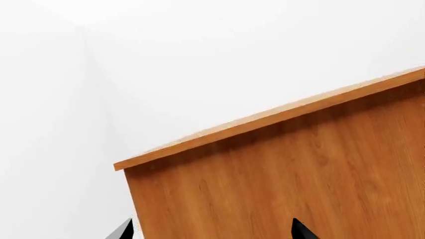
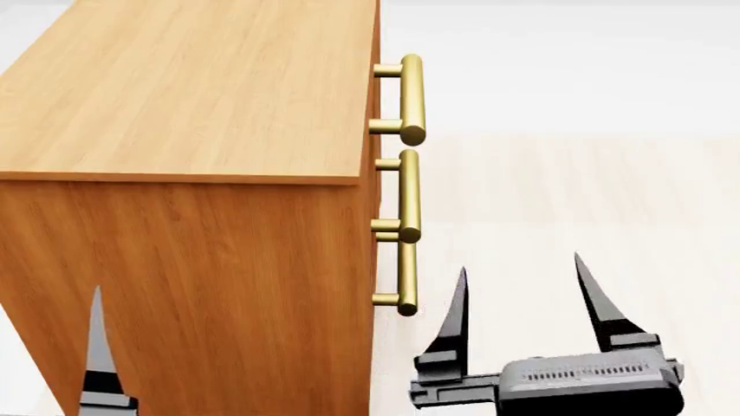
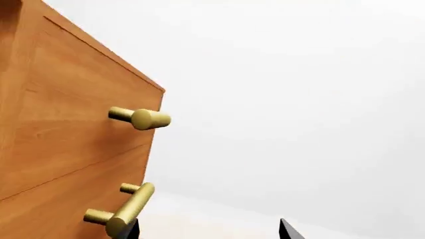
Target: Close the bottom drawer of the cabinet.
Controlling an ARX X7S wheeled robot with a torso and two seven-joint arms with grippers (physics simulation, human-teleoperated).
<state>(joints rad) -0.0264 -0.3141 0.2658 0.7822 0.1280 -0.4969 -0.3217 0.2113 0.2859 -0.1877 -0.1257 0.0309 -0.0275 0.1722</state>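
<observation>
Three brass bar handles [image 2: 407,182] lining the cabinet [image 2: 197,199] front, the lowest marking the bottom drawer [image 2: 404,279], apparently flush with the drawers above. Hovering just beside that handle, right claw [image 2: 522,290] spread open. Showing only one finger against the cabinet side, left claw [image 2: 100,351]: state unclear.

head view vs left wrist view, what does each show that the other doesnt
Only the head view shows the three brass bar handles stacked down the front, the pale floor and the open right pincer. Only the left wrist view shows the white wall corner. Both share the tall orange-brown wooden cabinet, its plain side and top edge.
</observation>
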